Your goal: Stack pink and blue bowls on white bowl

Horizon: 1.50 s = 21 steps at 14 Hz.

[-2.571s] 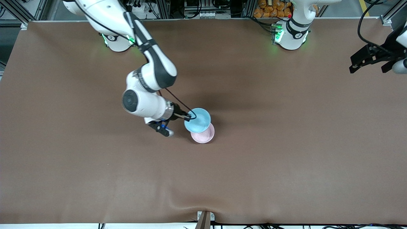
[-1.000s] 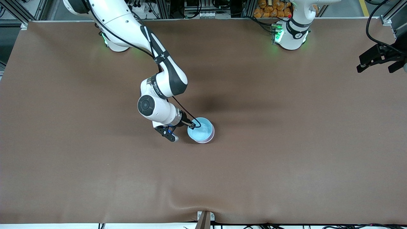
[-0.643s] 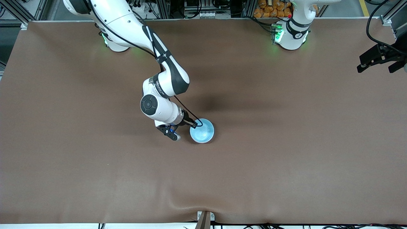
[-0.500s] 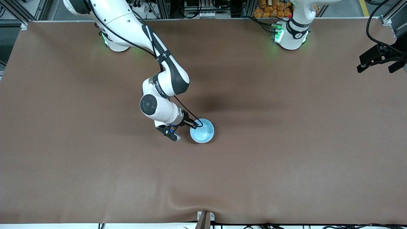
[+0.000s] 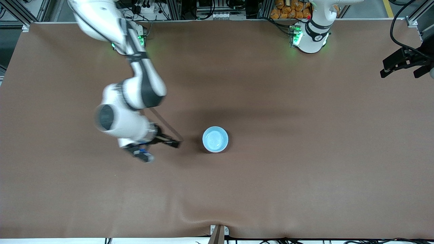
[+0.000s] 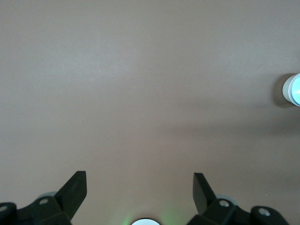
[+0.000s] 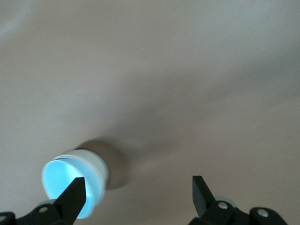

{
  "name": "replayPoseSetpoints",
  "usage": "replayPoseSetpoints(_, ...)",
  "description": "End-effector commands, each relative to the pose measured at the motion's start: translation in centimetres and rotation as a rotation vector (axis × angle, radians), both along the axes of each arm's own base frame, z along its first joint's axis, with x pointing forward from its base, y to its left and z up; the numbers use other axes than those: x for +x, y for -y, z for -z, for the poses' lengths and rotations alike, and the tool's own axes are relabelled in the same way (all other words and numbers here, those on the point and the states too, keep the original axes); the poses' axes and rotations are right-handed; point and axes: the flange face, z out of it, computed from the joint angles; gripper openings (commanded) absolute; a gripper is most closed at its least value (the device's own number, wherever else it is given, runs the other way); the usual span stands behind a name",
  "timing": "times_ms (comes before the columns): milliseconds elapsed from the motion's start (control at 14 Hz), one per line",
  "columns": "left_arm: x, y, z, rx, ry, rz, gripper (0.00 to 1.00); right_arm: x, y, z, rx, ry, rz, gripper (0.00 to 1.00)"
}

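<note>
Bowls sit nested in one stack near the middle of the brown table [image 5: 305, 169]: the blue bowl [image 5: 215, 139] is on top, and in the right wrist view a white bowl [image 7: 96, 164] shows as the outer wall beneath it. The pink bowl cannot be made out. The right gripper [image 5: 169, 141], fingers spread and empty, hangs over bare table beside the stack, toward the right arm's end. The left gripper [image 5: 395, 66] waits over the table edge at the left arm's end, fingers apart, holding nothing.
</note>
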Motion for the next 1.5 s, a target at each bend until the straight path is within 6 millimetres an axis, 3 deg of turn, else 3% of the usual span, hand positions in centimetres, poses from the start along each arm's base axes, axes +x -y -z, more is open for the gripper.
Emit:
replayPoseSetpoints(0,0.1,-0.2,-0.1,-0.005,0.009,0.011,1.00,-1.4,9.4,-5.1,0.029,0.016,-0.119,1.00)
replayPoseSetpoints(286,0.2,-0.1,0.1,-0.005,0.006,0.011,1.00,-3.8,20.8,-11.5,-0.047,0.008,-0.192,1.00)
replayPoseSetpoints(429,0.2,0.0,0.1,-0.005,0.006,0.006,1.00,-5.3,23.6,-14.2,-0.073,0.005,-0.244,1.00)
replayPoseSetpoints(714,0.2,0.4,0.1,-0.005,0.006,0.011,1.00,-8.6,27.3,-19.9,-0.150,0.044,-0.312,1.00)
replayPoseSetpoints(929,0.3,0.5,0.2,-0.005,0.003,0.011,1.00,-11.2,27.8,-24.2,-0.219,0.074,-0.336,1.00)
replayPoseSetpoints(1143,0.3,0.5,0.1,-0.005,0.004,0.012,1.00,-13.0,27.4,-25.8,-0.216,0.056,-0.326,1.00)
replayPoseSetpoints(1429,0.3,0.5,0.1,-0.005,0.004,0.014,1.00,-13.2,26.6,-25.9,-0.219,0.038,-0.271,1.00)
